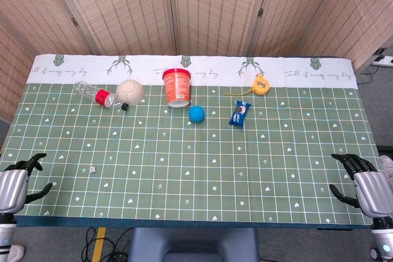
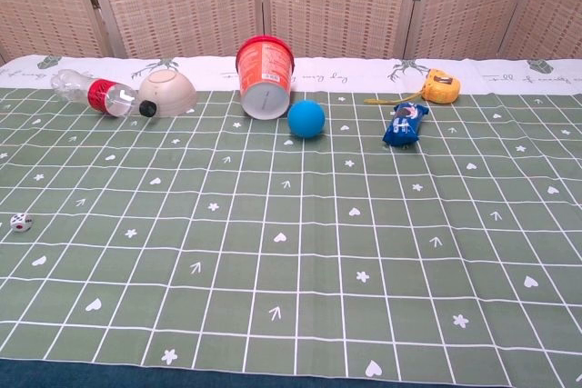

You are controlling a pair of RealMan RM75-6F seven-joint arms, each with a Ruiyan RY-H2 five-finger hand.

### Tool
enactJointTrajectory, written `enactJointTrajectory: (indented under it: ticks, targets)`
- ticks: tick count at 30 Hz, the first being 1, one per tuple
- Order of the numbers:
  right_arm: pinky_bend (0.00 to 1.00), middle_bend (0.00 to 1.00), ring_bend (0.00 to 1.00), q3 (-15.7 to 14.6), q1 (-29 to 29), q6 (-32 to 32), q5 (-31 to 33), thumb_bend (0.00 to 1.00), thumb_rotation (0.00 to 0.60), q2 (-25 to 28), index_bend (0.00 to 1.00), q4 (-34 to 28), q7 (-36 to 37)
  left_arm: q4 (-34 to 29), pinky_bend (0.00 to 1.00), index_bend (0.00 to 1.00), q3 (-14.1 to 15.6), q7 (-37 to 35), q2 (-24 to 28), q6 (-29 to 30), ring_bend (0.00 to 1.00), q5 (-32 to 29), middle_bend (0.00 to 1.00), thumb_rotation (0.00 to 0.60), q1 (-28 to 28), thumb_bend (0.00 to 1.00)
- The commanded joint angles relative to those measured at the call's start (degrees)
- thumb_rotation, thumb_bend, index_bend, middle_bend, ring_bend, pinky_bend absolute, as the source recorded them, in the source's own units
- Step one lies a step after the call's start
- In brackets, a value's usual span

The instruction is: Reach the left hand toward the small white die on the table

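Note:
The small white die lies on the green checked cloth near the front left; in the chest view the die sits at the far left edge. My left hand hovers at the table's front left corner, fingers spread and holding nothing, a short way left of the die. My right hand hovers at the front right corner, fingers apart and empty. Neither hand shows in the chest view.
At the back stand a red cup, a beige bowl upside down, a lying plastic bottle, a blue ball, a blue snack packet and a yellow tape measure.

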Motion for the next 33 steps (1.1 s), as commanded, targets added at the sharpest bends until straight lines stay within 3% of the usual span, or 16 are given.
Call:
enactJointTrajectory:
  ticks: [1, 13, 23, 25, 29, 33]
  targets:
    - [0.27, 0.28, 0.19, 0.00, 0.03, -0.01, 0.03, 0.20, 0.600, -0.01, 0.23, 0.04, 0.13, 0.00, 0.48, 0.26, -0.01, 0.03, -0.06, -0.07, 0.40, 0.00, 0.48, 0.600, -0.07, 0.22]
    - [0.27, 0.28, 0.19, 0.21, -0.64, 1.93, -0.31, 0.20, 0.600, 0.13, 0.23, 0.11, -0.06, 0.02, 0.48, 0.26, 0.07, -0.72, -0.04, 0.51, 0.40, 0.92, 0.48, 0.600, -0.05, 0.22]
    - [0.27, 0.28, 0.19, 0.96, -1.14, 3.56, 0.03, 0.20, 0.600, 0.36, 0.23, -0.18, -0.62, 1.29, 0.49, 0.34, -0.19, -3.30, -0.81, -1.80, 0.43, 6.01, 0.50, 0.600, -3.81, 0.26]
    - [0.27, 0.28, 0.19, 1.01, -1.08, 3.56, -0.02, 0.20, 0.600, 0.40, 0.23, -0.27, -0.80, 1.86, 0.52, 0.34, -0.21, -3.51, -1.19, -3.36, 0.47, 7.12, 0.54, 0.600, -5.34, 0.27]
    - [0.27, 0.28, 0.19, 1.03, -1.02, 3.53, -0.11, 0.20, 0.600, 0.38, 0.23, -0.39, -1.04, 2.98, 0.72, 0.37, -0.03, -4.25, -2.17, -7.09, 0.57, 8.66, 0.65, 0.600, -8.41, 0.27]
    - [0.27, 0.28, 0.19, 0.97, -1.03, 3.30, 0.03, 0.20, 0.600, 0.39, 0.23, -0.49, -1.22, 4.41, 0.84, 0.41, 0.27, -3.39, -3.78, -12.28, 0.66, 8.52, 0.74, 0.600, -11.68, 0.27]
